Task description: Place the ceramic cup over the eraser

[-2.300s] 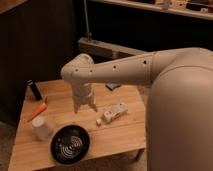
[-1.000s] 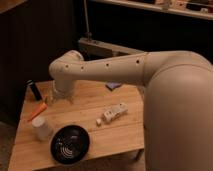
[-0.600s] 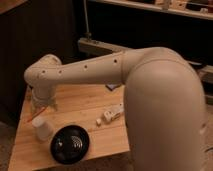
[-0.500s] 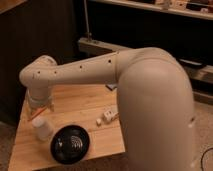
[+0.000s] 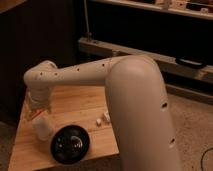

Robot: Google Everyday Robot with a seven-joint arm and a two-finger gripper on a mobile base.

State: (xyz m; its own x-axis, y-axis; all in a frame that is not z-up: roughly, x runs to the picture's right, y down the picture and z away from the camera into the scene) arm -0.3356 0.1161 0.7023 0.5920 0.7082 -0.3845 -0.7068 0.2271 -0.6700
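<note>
The off-white ceramic cup [image 5: 44,129] stands upright on the left part of the wooden table [image 5: 75,102]. My gripper [image 5: 40,111] hangs at the end of the pale arm, directly above and slightly behind the cup, close to its rim. It is open and holds nothing. The eraser is hidden, apparently behind the wrist at the table's far left.
A black ridged bowl [image 5: 70,146] sits right next to the cup at the table's front edge. A small white block [image 5: 102,119] lies further right. A bit of an orange stick [image 5: 33,116] shows beside the gripper. My arm spans the table from the right.
The arm has swung left across the table, and the gripper has moved across from over the middle to just above the cup. The objects have not moved.
</note>
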